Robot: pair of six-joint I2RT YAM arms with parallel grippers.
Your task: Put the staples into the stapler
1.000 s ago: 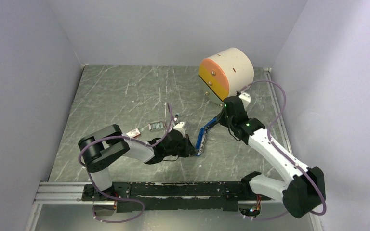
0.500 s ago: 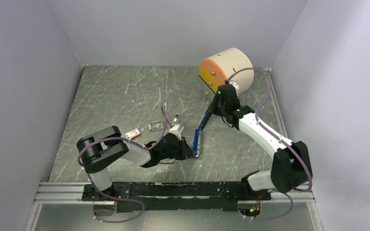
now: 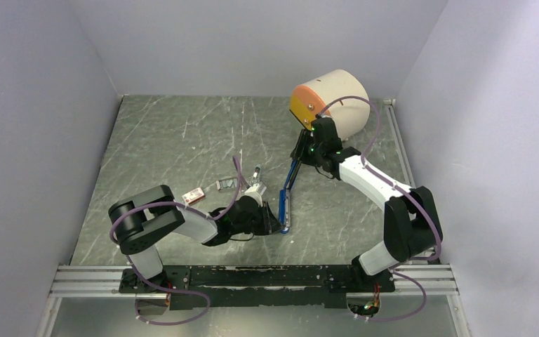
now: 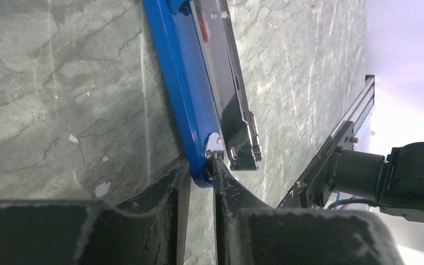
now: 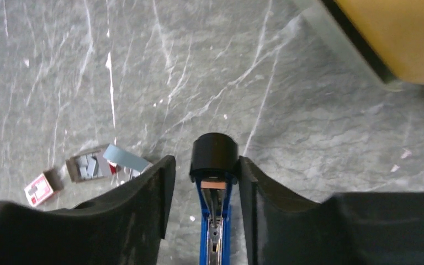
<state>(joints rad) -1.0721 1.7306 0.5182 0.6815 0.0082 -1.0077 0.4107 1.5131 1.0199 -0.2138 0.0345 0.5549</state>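
While the staples (image 5: 91,164) lie untouched in their opened tray (image 5: 69,167), well apart to the left of the right gripper (image 5: 205,163), loading has not begun. Entries follow.

Item: stapler (image 3: 288,200), slim, bright blue, with a black end cap (image 5: 214,154). It stretches between the two grippers, its near blue end low by the marbled grey table (image 3: 175,133) at the left one and its black-capped arm raised off the table up to the right one. In the left wrist view its metal magazine rail (image 4: 229,105) stands apart from the blue arm, so it appears opened (no staple strip is seen in the rail).

Item: left gripper (image 4: 199,175). The fingers (image 4: 160,204) are set narrow and the stapler's near blue end sits right at their tips. Whether they pinch it or merely flank it cannot be told.

Item: right gripper. The fingers (image 5: 143,204) are moderately parted and flank the black end cap, with a sliver of table showing on the cap's left side. Nothing is gripped, by the look of it.

Item: red-and-white box (image 5: 38,190), just past the tray, farther left of the right gripper. Pale grey-blue piece (image 5: 126,160), touching the tray on the side nearer that gripper.

Item: orange-faced beige cylinder (image 3: 330,105), just beyond the right gripper.

Status (a judgement): opening and positioning the stapler seems done, or nearly so. Left to do: fetch a strip of staples, seat it in the rail, close the stapler.
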